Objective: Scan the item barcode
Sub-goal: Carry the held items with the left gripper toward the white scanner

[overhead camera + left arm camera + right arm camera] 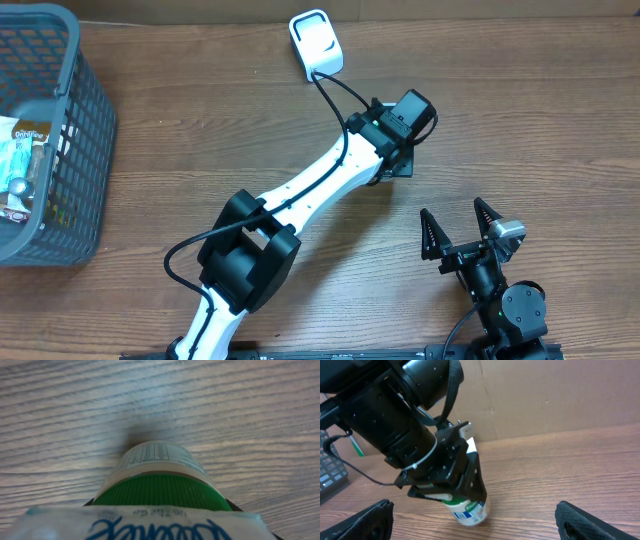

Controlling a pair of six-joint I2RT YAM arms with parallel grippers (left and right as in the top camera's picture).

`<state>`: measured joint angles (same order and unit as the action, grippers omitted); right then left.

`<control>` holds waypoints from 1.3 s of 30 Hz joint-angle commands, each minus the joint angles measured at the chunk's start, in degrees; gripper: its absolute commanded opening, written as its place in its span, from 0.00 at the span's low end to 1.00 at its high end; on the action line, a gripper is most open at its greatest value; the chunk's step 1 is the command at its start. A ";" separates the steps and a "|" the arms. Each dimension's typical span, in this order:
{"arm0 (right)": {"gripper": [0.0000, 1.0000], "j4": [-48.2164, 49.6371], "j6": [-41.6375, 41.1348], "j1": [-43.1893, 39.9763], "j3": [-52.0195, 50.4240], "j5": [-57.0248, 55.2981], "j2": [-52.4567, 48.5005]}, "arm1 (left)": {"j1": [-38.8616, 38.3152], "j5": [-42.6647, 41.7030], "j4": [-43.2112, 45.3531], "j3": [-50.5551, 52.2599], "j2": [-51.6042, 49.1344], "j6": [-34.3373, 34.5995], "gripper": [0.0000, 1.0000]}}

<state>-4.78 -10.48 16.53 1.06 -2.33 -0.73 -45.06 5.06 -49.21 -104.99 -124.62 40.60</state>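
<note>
The jar [469, 511], white with a green ribbed cap [160, 492], is seen clamped in the left gripper [451, 491], whose jaws are closed around its cap end. The jar's printed label [157, 455] is turned up towards the left wrist camera, and its far end is held down at the wooden table [200, 150], right of centre. Whether it actually rests on the wood cannot be told. A blurred white wrapper with blue lettering [150, 527] is seen across the bottom of the left wrist view, just in front of the cap. The white scanner [317, 42] is found at the far edge of the table, near the left gripper but apart from it. The right gripper [452, 212] is parked at the near right, its jaws spread wide, with nothing held. A grey basket [80, 150] with packets inside is placed well away at the left edge.
</note>
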 commanded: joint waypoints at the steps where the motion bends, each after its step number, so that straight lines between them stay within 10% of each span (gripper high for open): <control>1: 1.00 0.15 0.00 -0.22 -0.59 0.07 0.55 | -1.16 1.97 1.60 0.94 0.83 1.46 0.56; 39: 1.00 0.15 0.00 -0.22 -0.59 0.07 0.55 | -4.48 5.88 -4.76 2.86 -0.90 -0.31 0.61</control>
<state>-4.78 -10.48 16.53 1.06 -2.33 -0.73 -49.17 9.13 -54.24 -103.20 -124.84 40.51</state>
